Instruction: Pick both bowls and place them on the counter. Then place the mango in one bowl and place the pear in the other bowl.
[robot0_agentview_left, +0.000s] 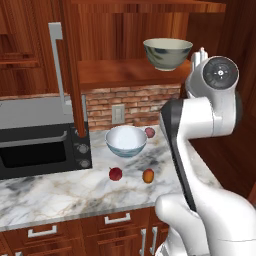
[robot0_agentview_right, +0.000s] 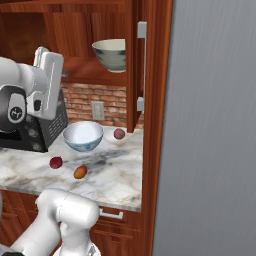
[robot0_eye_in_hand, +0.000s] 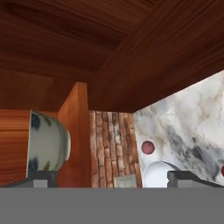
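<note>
Up on the wooden shelf (robot0_agentview_left: 120, 72), far back: grey-green bowl (robot0_agentview_left: 167, 53), sitting upright, with the gripper (robot0_eye_in_hand: 113, 177) raised close by and its fingers (robot0_eye_in_hand: 41, 178) wide apart, holding nothing. Down on the counter (robot0_agentview_left: 65, 192): white bowl (robot0_agentview_left: 126, 141), with a pinkish fruit (robot0_agentview_left: 150, 132) just right of it. Nearer, side by side but apart: dark red pear (robot0_agentview_left: 115, 173) on the left, orange mango (robot0_agentview_left: 148, 175) on the right.

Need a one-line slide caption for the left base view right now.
Grey-green bowl waits on the cabinet shelf; white bowl sits on the marble counter behind the pear and mango.
</note>
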